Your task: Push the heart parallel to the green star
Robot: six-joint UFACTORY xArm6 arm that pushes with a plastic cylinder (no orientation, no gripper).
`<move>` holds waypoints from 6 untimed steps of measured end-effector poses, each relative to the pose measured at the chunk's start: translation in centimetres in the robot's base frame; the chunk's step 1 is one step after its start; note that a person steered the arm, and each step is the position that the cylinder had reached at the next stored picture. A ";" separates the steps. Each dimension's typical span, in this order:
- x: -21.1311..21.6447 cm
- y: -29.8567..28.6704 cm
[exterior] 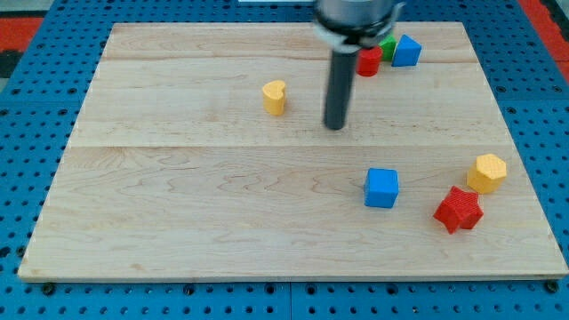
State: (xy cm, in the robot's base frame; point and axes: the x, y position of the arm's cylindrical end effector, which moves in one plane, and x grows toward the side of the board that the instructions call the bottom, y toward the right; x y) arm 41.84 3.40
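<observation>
My tip [335, 125] is a bare rod end with no fingers to spread or press; it touches nothing. The yellow heart [275, 97] sits near, at ten o'clock. At one o'clock, a green block [388, 44], shape hidden, huddles between a red block [368, 62] and a blue block [407, 51].

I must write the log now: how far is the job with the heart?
Nothing looks done yet. The yellow heart sits alone toward the view's left, far from the green block near the top, which my rod partly hides. In hand: my tip stands right of the heart, not touching. Left: the whole push.
</observation>
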 end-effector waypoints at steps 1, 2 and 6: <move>-3.0 -6.6; -6.2 -5.7; -13.3 -9.4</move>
